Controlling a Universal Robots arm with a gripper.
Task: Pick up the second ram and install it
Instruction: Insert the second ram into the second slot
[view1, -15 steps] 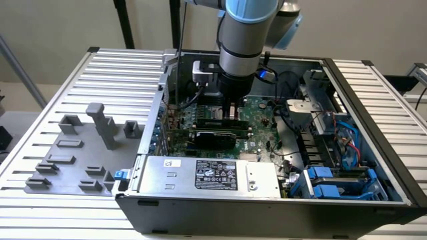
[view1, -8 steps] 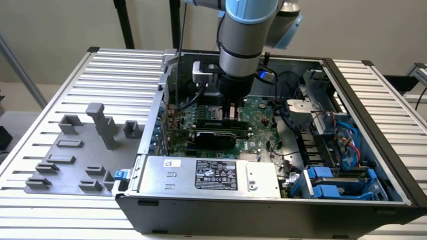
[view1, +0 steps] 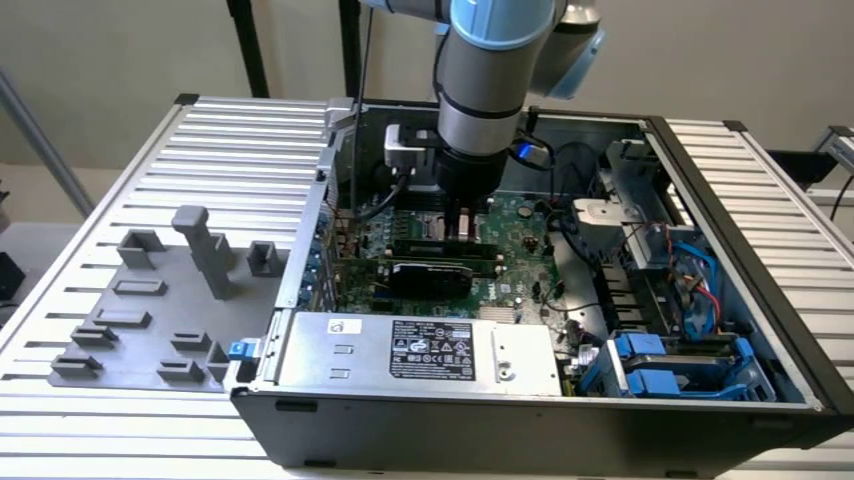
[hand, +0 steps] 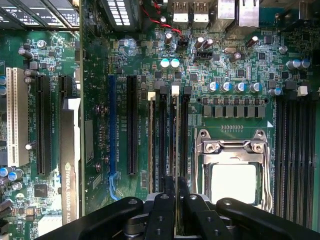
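Note:
My gripper (hand: 175, 187) reaches down into the open computer case (view1: 747, 250), over the memory slots of the motherboard (hand: 125, 55). Its two black fingers (hand: 162, 210) are shut on the second ram (hand: 175, 135). The stick shows edge-on as a thin pale strip standing in line with a slot, and a white latch (hand: 175, 90) sits at its far end. Whether it is fully seated I cannot tell. A similar thin stick (hand: 151, 145) stands two slots away. In the exterior view the gripper (view1: 463, 228) is low over the board's middle.
The CPU socket (hand: 234, 170) lies beside the slots, and a graphics card (hand: 67, 165) on the other side. A power supply (view1: 427, 350) and blue drive bays (view1: 667, 365) fill the case's front. A grey fixture (view1: 160, 300) sits on the table at the exterior view's left.

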